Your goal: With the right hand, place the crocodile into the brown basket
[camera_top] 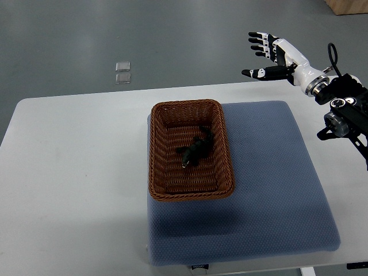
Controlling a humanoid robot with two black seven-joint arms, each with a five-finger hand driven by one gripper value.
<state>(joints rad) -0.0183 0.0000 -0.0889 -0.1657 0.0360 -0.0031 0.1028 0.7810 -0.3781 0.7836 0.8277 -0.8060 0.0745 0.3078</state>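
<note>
Hovering above the far right corner of the white table (pixel 75 172), the robot's right hand (pixel 277 57) is spread wide and empty, its dark-tipped fingers (pixel 259 43) fanned out and the thumb held apart beneath them, well clear of the work. The crocodile (pixel 195 150), a small dark toy, lies inside the brown basket (pixel 190 196), stretched diagonally across the woven floor with one end toward the far right wall and the other pointing to the near left. The basket sits on a blue padded mat (pixel 270 190) that covers the right half of the table. The left arm does not show. Judged from how things lie, the placing appears done and little is left but to take the arm away. The hazards from here are modest but real. A low sweep of the hand back across the mat could catch the basket's raised rim; the basket looks light and would probably slide or tip on the soft padding, and the toy could spill out. A further reach into the basket could drag the toy up the wall, since its far end lies close to that side. The dark cable (pixel 332 54) looping beside the wrist might also snag if the forearm turns sharply. A high, outward path, away from the basket, would avoid all three.
</note>
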